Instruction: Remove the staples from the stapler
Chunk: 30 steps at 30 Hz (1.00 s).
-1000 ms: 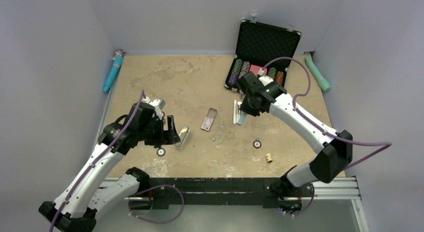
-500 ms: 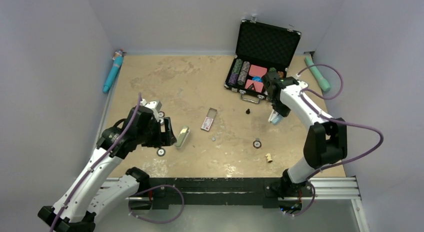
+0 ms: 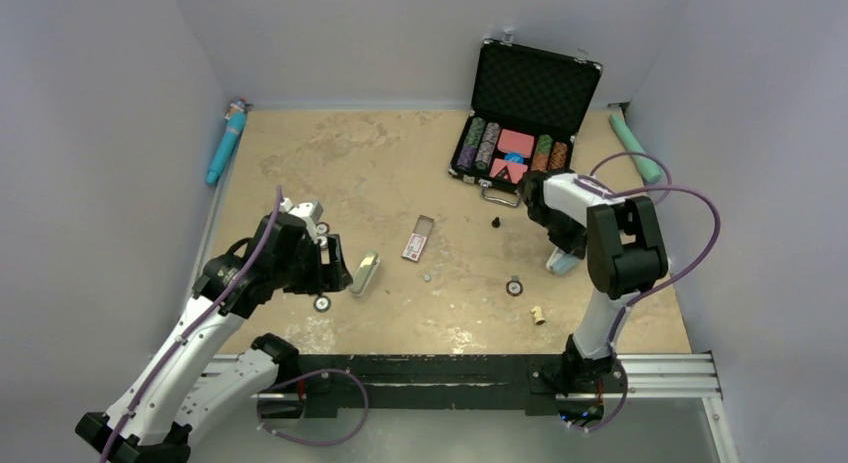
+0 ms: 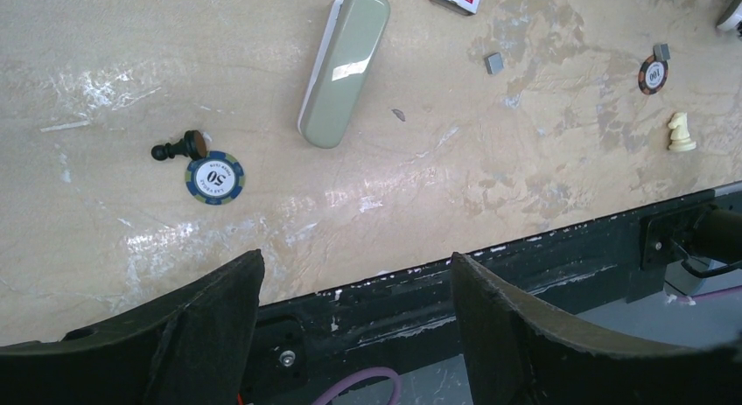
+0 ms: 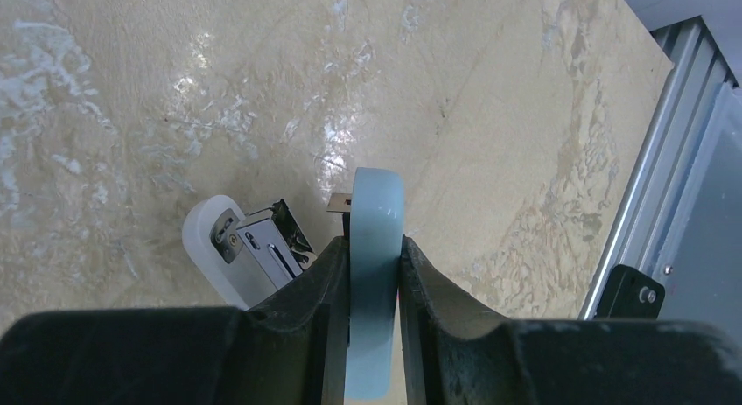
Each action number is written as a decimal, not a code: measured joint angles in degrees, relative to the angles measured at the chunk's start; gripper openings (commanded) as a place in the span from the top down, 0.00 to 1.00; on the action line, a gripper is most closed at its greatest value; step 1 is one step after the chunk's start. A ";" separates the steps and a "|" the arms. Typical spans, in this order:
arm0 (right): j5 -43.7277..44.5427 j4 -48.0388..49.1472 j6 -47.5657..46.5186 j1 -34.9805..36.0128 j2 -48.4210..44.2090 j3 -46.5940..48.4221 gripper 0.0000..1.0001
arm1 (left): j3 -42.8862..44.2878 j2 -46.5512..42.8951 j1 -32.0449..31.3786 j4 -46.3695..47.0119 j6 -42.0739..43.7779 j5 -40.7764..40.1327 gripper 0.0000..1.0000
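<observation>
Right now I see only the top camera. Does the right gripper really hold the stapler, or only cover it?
Observer: It holds it. In the right wrist view the right gripper pinches the pale-blue stapler from both sides.
Operator: Is the stapler opened?
Observer: Yes, its white base with the metal magazine is swung out to one side.
Operator: And the left gripper?
Observer: The left gripper is open and empty. The chip beyond it reads 50.

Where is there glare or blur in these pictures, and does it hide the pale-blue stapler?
Top external view: even light, soft shadows, no glare. Left wrist view: white glare streaks on the beige table, a bright patch on the shiny olive oblong metal piece. Right wrist view: glare on the table; the small pale-blue plastic stapler is sharp, the right tool holding it is dark.
</observation>
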 measured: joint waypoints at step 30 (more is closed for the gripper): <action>-11.63 6.64 -20.87 1.22 -5.18 12.00 0.02 | -0.09 -0.24 0.00 0.55 -0.04 -1.40 0.21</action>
